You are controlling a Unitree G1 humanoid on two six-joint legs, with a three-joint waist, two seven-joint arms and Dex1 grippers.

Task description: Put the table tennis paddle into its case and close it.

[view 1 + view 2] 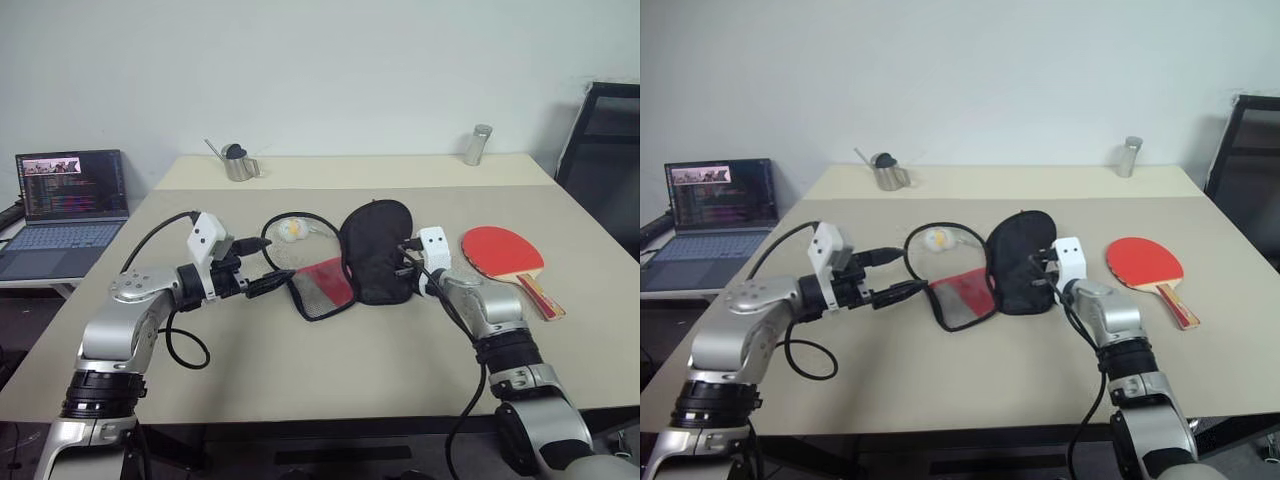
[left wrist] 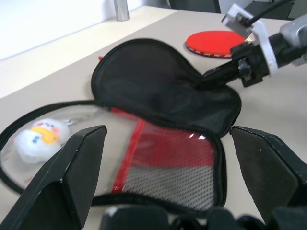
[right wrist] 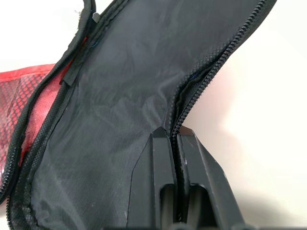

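Head view: our right gripper (image 1: 408,268) pinches the case (image 1: 375,250) flap edge; the table tennis paddle (image 1: 505,253) lies just right of it on the table (image 1: 300,370).

Left wrist: left gripper (image 2: 168,163) spread wide over the mesh half.

Right wrist: keep the zipper edge clamped and lift the flap clear. No readable lettering.

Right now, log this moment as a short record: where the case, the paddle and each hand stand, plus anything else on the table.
case: unzipped and spread open on the table, black flap nearly flat, red mesh half lying flat
paddle: red face up on the table, outside the case, on its right, untouched
right hand: shut on the case's black flap at the zipper edge
left hand: open, hovering over the red mesh half, holding nothing
other items: small white plush toy, metal pitcher, metal cup
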